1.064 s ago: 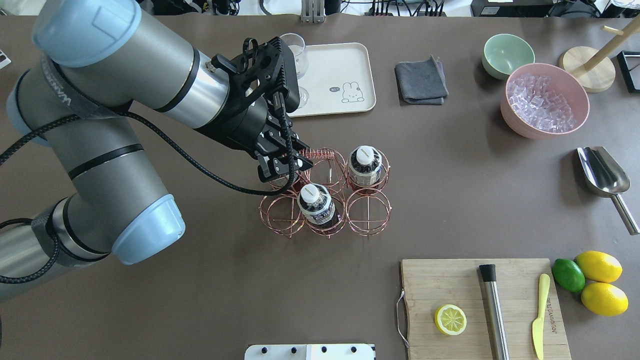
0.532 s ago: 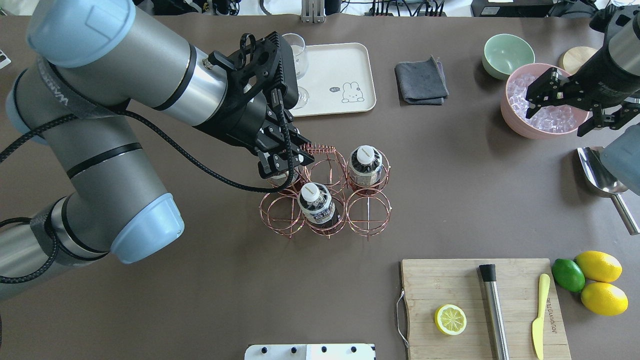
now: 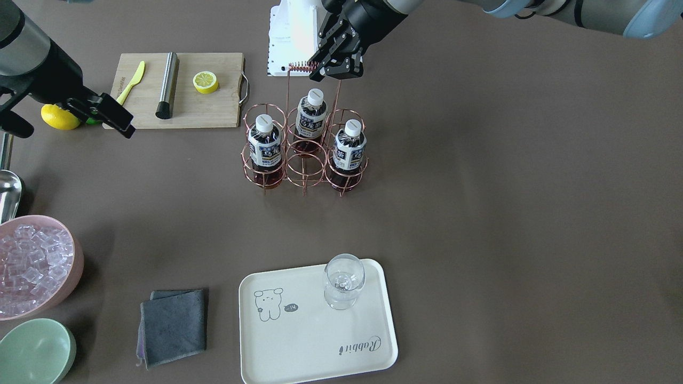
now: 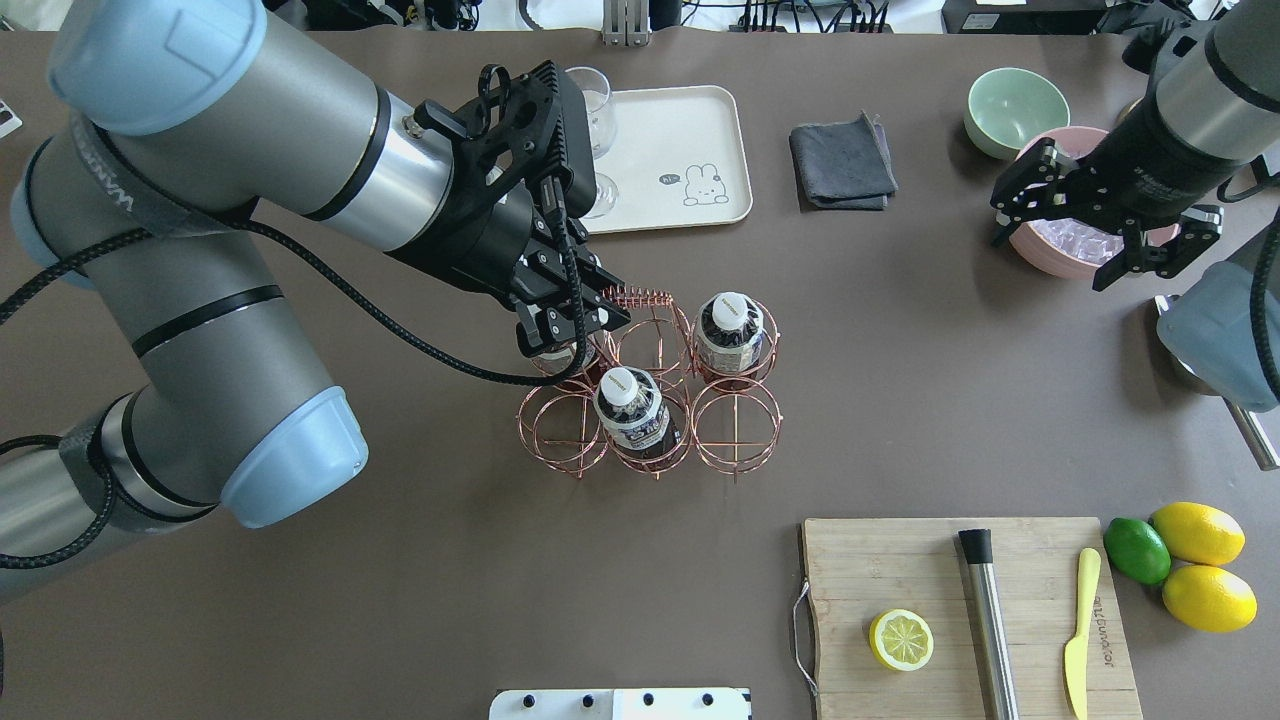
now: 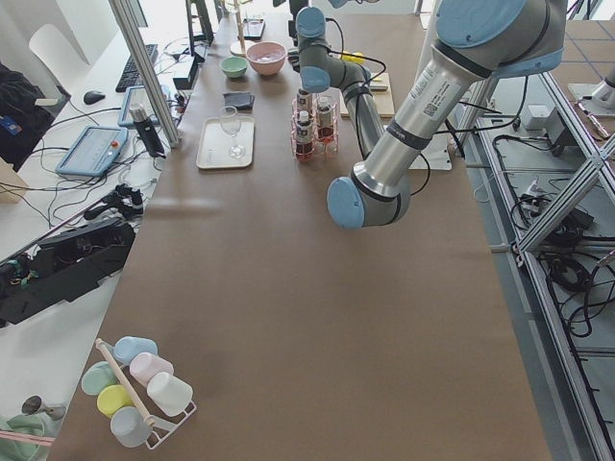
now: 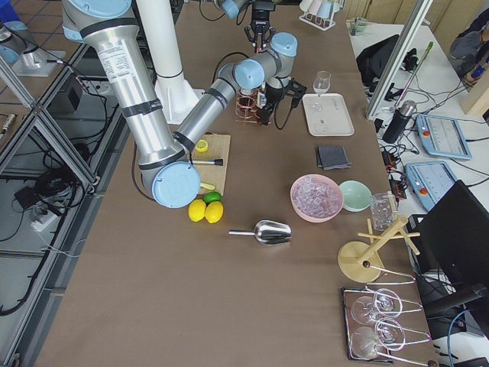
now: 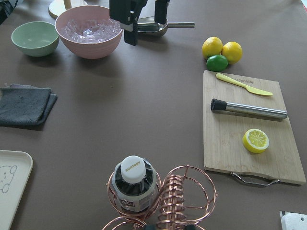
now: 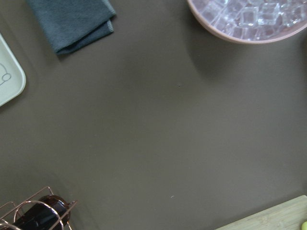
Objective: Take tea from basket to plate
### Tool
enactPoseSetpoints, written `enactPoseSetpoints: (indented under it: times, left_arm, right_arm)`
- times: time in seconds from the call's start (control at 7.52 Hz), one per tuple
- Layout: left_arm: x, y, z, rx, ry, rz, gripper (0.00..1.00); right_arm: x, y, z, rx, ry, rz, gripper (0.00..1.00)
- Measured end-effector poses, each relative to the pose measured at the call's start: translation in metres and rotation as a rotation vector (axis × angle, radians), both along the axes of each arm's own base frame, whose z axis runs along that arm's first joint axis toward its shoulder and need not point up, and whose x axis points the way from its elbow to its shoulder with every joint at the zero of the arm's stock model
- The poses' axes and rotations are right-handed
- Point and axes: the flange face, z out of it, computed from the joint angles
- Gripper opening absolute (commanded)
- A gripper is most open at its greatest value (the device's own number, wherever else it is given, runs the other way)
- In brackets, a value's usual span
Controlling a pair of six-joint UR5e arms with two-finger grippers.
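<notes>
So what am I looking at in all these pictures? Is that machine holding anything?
It is one moment seen by several cameras: above, across the table, both table ends, and one on each wrist. Two robot arms each end in a two-finger gripper. The left gripper grips the handle of the wire basket, which holds three tea bottles. The right gripper is open near the pink bowl of ice. It holds nothing. Also there: a cream plate carrying a glass, a grey cloth, a green bowl, a cutting board with half a lemon.

Rose-gold basket (image 4: pixel 650 400), cream plate (image 4: pixel 690 130)
</notes>
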Motion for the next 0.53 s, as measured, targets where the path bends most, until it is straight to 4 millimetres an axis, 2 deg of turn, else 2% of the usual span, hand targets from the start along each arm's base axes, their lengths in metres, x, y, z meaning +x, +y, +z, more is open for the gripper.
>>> enactPoseSetpoints:
  times: [0.27,0.53]
  left_arm:
    - [0.0,0.001,-0.001,0.002,0.002,0.002,0.0]
    - [0.002,0.0,-0.001,0.0,0.0,0.003,0.0]
  right_arm:
    - [-0.05,0.01,-0.025,-0.043,-0.016,0.037,1.0]
    - [-0.089,0.004,-0.049,-0.059,-0.015,0.051,1.0]
